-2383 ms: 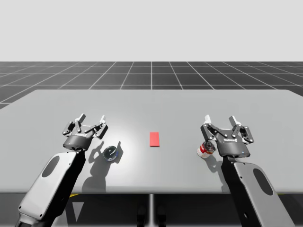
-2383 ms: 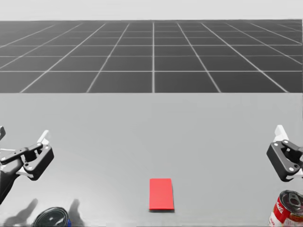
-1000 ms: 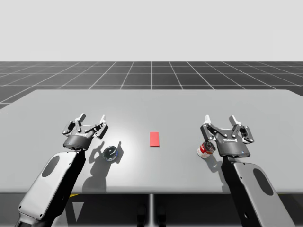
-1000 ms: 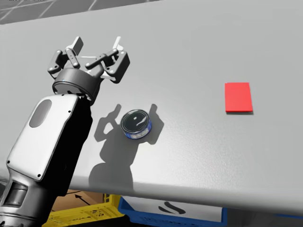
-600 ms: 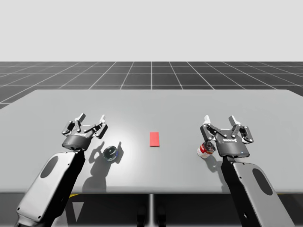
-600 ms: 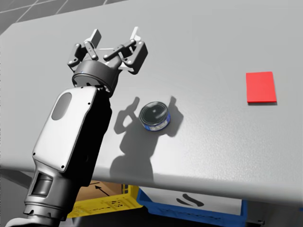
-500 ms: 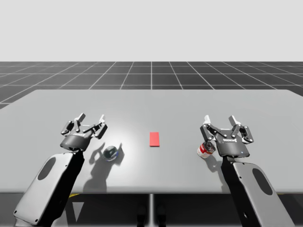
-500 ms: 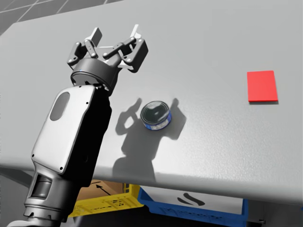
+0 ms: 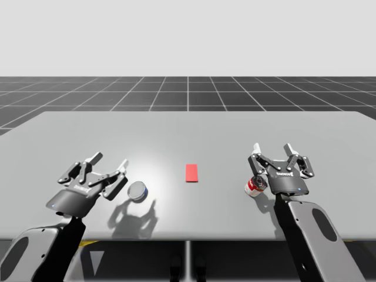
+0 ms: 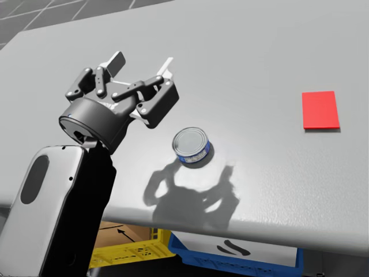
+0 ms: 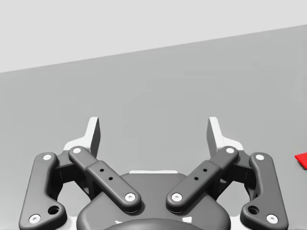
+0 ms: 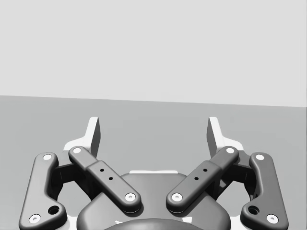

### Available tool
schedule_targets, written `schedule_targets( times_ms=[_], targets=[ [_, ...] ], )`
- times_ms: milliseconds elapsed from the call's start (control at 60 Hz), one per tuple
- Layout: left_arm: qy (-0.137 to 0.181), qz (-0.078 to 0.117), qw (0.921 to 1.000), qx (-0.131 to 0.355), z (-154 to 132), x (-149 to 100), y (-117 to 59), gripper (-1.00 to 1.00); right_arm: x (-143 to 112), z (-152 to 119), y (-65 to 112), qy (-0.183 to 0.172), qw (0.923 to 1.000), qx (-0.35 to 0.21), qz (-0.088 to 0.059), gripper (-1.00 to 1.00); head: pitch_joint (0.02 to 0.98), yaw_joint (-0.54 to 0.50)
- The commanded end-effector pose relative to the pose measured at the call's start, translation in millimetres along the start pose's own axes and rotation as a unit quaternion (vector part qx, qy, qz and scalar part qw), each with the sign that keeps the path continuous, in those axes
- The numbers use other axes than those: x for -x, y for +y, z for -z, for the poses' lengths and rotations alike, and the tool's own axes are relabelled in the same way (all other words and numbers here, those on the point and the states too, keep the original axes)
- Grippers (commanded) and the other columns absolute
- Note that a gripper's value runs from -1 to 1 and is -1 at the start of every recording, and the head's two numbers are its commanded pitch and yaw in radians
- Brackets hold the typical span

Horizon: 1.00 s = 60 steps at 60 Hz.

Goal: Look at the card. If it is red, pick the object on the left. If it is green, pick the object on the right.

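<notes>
Card (image 9: pixel 191 173) is red, mid surface (image 9: pixel 235 129). L gripper (image 10: pixel 142 62) wide open, holds nothing, hovers just left of low blue can (image 10: pixel 192 145) near left. R gripper (image 9: pixel 273 147) wide open, empty, beside red-white can (image 9: pixel 254 186).

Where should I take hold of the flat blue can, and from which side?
Take the flat blue can by its low side wall, fingers on opposite sides of the round lid, coming straight down from above. It stands upright, wide and short, so a sideways approach would leave little wall to catch. My left tool is open beside it.
</notes>
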<state>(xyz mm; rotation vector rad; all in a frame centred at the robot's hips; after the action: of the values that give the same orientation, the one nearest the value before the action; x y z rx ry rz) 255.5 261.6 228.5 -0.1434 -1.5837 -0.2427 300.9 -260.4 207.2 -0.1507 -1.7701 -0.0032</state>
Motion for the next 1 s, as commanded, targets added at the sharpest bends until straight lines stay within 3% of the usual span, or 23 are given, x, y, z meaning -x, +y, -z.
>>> schedule_targets(
  times_ms=[17, 83, 267, 517, 733, 1000],
  targets=[
    [0.027, 0.008, 0.9988, 0.039, -34.9, 8.1, -4.0, -1.00, 0.4, 0.6, 0.0, 0.000, 1.0000, 0.001, -0.001, -1.00, 0.917, 0.37],
    [0.036, 0.005, 0.9981, 0.051, -45.9, 14.2, -3.5, -1.00, 0.6, 0.9, 0.1, -0.001, 1.0000, 0.001, -0.002, -1.00, 0.917, 0.37],
    [0.064, 0.026, 0.9954, 0.066, -63.4, 43.8, -5.7, -1.00, 1.0, 1.2, 0.1, 0.000, 1.0000, 0.001, -0.002, -1.00, 0.917, 0.37],
    [0.084, 0.013, 0.9925, 0.087, -73.8, 81.1, -12.9, -1.00, 0.4, 1.0, -0.9, -0.001, 1.0000, 0.001, 0.002, -1.00, 0.915, 0.36],
    [0.098, 0.017, 0.9920, 0.078, -62.8, 97.2, -21.3, -1.00, 0.4, 1.0, -1.4, -0.003, 1.0000, 0.002, 0.001, -1.00, 0.911, 0.37],
    [0.109, 0.020, 0.9914, 0.070, -39.5, 99.7, -28.7, -1.00, 0.2, 1.3, -2.1, -0.004, 1.0000, 0.003, 0.001, -1.00, 0.913, 0.36]
  ],
)
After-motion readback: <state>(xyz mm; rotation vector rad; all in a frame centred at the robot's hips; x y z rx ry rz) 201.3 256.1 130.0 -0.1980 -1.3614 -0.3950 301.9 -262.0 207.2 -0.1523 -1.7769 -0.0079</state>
